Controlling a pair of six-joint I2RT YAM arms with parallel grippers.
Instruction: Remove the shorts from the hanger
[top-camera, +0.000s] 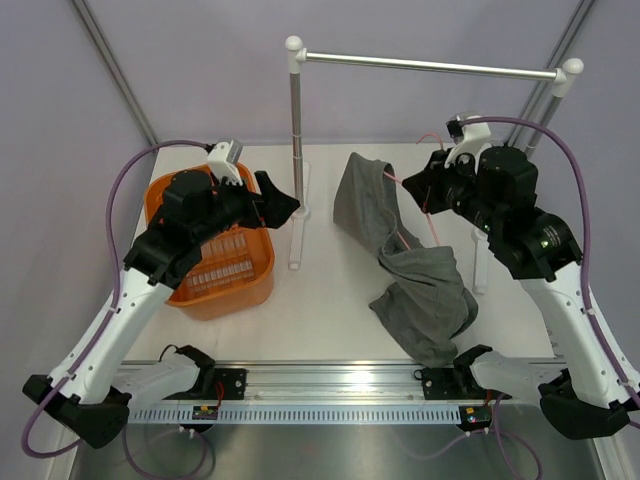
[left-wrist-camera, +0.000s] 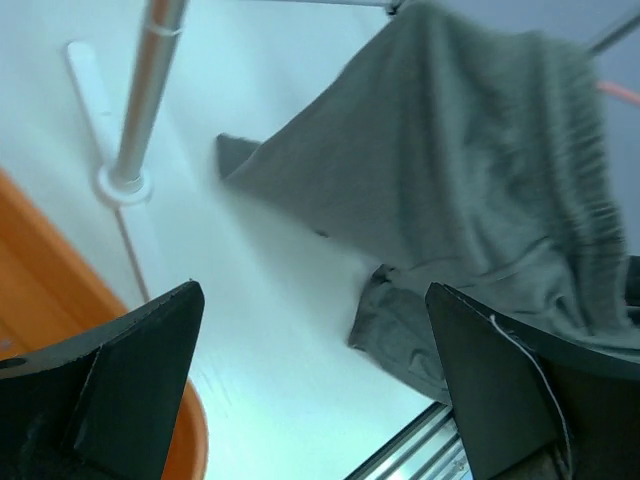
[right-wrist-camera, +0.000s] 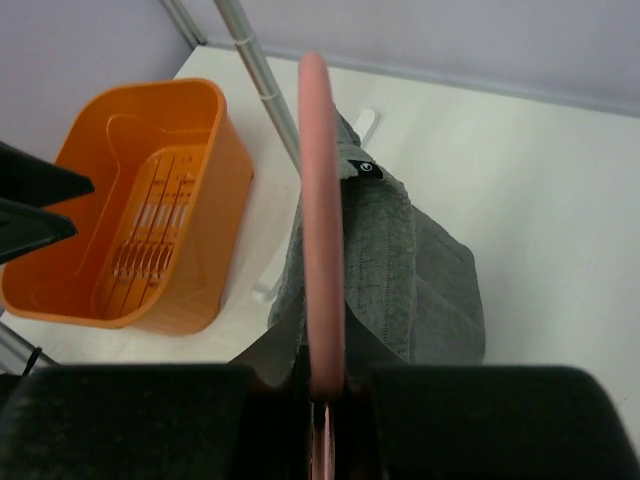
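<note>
The dark grey shorts (top-camera: 415, 270) hang over the pink wire hanger (top-camera: 400, 182), their lower part trailing onto the table. My right gripper (top-camera: 418, 186) is shut on the hanger and holds it above the table at the right. In the right wrist view the hanger (right-wrist-camera: 322, 230) runs straight out from between the fingers, with the shorts (right-wrist-camera: 410, 270) draped beneath it. My left gripper (top-camera: 285, 206) is open and empty, above the orange basket's right edge, pointing at the shorts. In the left wrist view the shorts (left-wrist-camera: 470, 170) hang ahead between the open fingers (left-wrist-camera: 120, 380).
An orange basket (top-camera: 215, 262) stands at the left; it also shows in the right wrist view (right-wrist-camera: 130, 220). A silver rail (top-camera: 430, 66) with white end caps stands on two posts; the left post (top-camera: 297, 140) rises between my left gripper and the shorts.
</note>
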